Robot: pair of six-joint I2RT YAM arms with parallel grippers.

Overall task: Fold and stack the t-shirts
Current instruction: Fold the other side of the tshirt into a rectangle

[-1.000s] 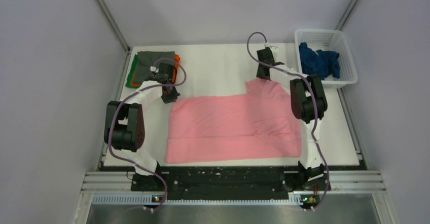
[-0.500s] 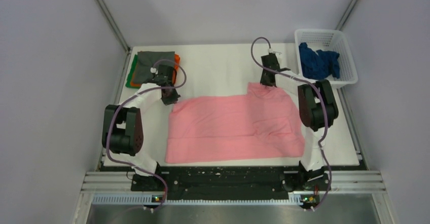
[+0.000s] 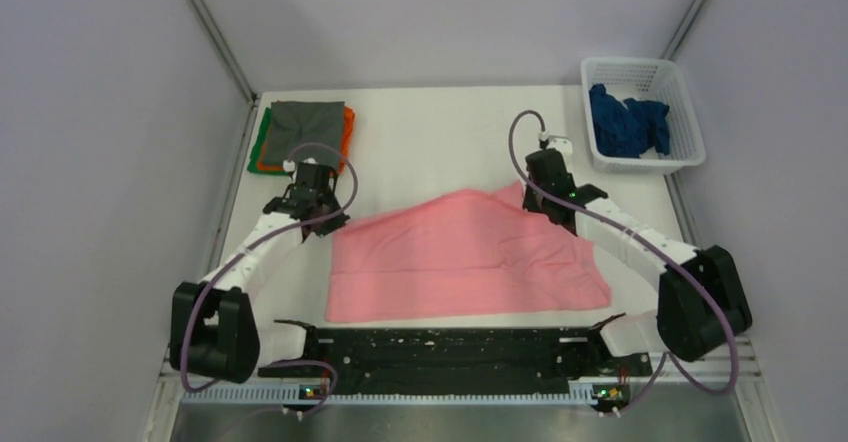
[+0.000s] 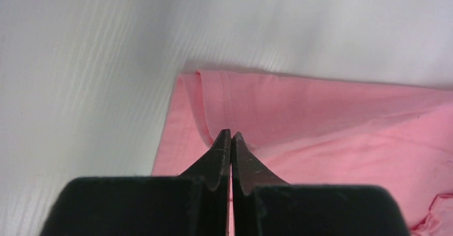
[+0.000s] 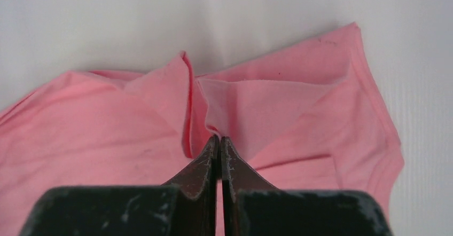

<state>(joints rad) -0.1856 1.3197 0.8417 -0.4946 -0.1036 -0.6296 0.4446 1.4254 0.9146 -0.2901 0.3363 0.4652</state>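
A light pink t-shirt (image 3: pixel 460 257) lies spread across the middle of the white table. My left gripper (image 3: pixel 330 226) is shut on its far left corner, and in the left wrist view the closed fingertips (image 4: pixel 231 135) pinch a pink hem fold (image 4: pixel 211 102). My right gripper (image 3: pixel 563 218) is shut on the far right part, and in the right wrist view the fingertips (image 5: pixel 218 139) hold a raised pink fold (image 5: pixel 251 100). The far edge of the shirt is lifted into a peak between the two grippers. Folded grey (image 3: pixel 307 122), orange (image 3: pixel 349 125) and green (image 3: pixel 258 149) shirts are stacked at the far left.
A white mesh basket (image 3: pixel 641 66) at the far right holds a crumpled dark blue t-shirt (image 3: pixel 625 127). The black rail (image 3: pixel 450 347) runs along the near table edge. Grey walls close in left and right.
Both grippers have moved from the far side towards the near edge, pulling the pink shirt's far edge with them. The right sleeve part has been drawn in and the cloth now peaks.
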